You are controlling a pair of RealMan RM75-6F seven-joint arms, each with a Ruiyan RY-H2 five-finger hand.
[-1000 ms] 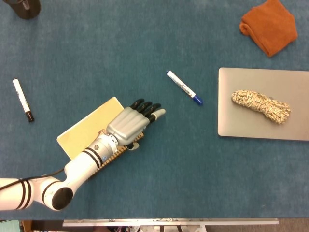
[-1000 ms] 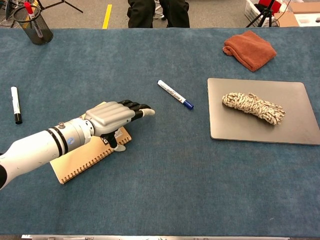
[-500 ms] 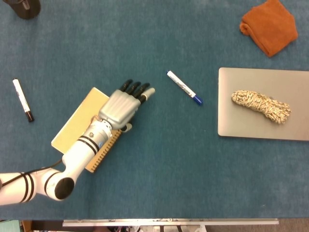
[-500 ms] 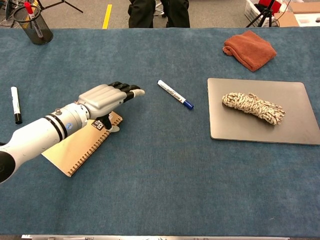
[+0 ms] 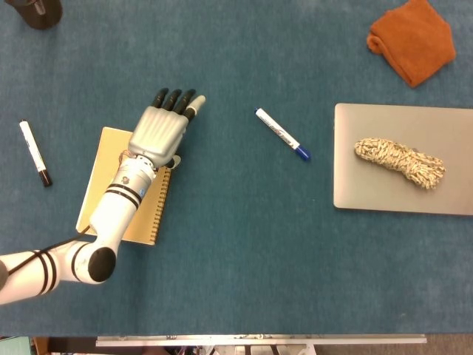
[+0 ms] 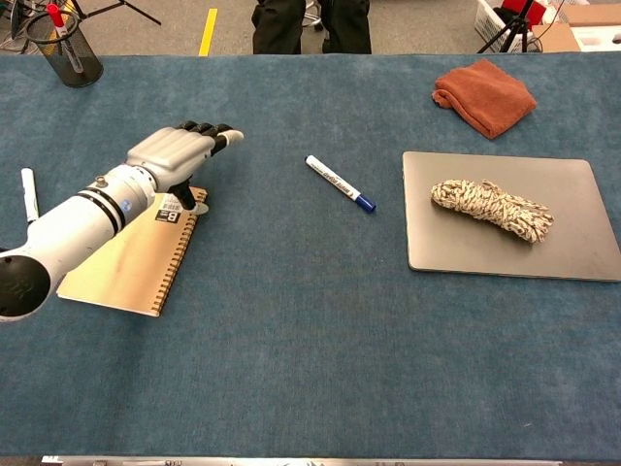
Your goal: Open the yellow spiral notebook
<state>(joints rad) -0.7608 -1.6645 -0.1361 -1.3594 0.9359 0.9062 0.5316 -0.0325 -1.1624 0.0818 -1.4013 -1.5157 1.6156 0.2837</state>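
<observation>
The yellow spiral notebook (image 5: 103, 171) lies closed on the blue table at the left, its spiral binding (image 5: 162, 208) along its right edge. In the chest view the notebook (image 6: 124, 274) shows a tan cover with a small label at its far corner. My left hand (image 5: 160, 132) hovers over the notebook's far right corner, fingers stretched out together past the far edge. The thumb reaches down to the cover near the spiral, as the chest view shows under the left hand (image 6: 173, 153). Nothing is gripped. My right hand is out of both views.
A blue-capped white marker (image 5: 282, 134) lies mid-table. A black-capped marker (image 5: 35, 152) lies left of the notebook. A grey slab (image 5: 443, 133) at the right carries a coil of rope (image 5: 399, 163). An orange cloth (image 5: 412, 38) sits far right, a pen cup (image 6: 68, 49) far left.
My left hand has swept away and to the left, and the notebook has turned with it, from lying diagonally to nearly straight, spiral edge now on the right.
</observation>
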